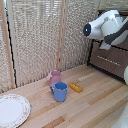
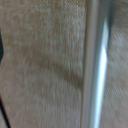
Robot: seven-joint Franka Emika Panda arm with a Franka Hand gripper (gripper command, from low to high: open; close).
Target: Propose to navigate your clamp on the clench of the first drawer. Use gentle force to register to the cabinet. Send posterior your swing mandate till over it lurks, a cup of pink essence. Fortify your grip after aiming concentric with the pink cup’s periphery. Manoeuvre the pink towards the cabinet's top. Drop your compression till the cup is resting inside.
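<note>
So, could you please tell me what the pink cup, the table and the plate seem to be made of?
The pink cup looks like matte glazed ceramic, going by its soft, even sheen. The table seems to be pale wood, with visible planks and grain. The plate looks like glossy white ceramic with a patterned rim, though plastic cannot be excluded.

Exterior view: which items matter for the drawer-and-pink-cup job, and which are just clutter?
Job items:
- dusty-pink mug with side handle
- dark brown wooden cabinet
- slim silver bar handle on its drawer front; a silver bar also shows in the wrist view
- white robot arm; its gripper is open

Clutter:
- blue mug
- small orange block
- patterned white plate
- pale reed screen
</note>
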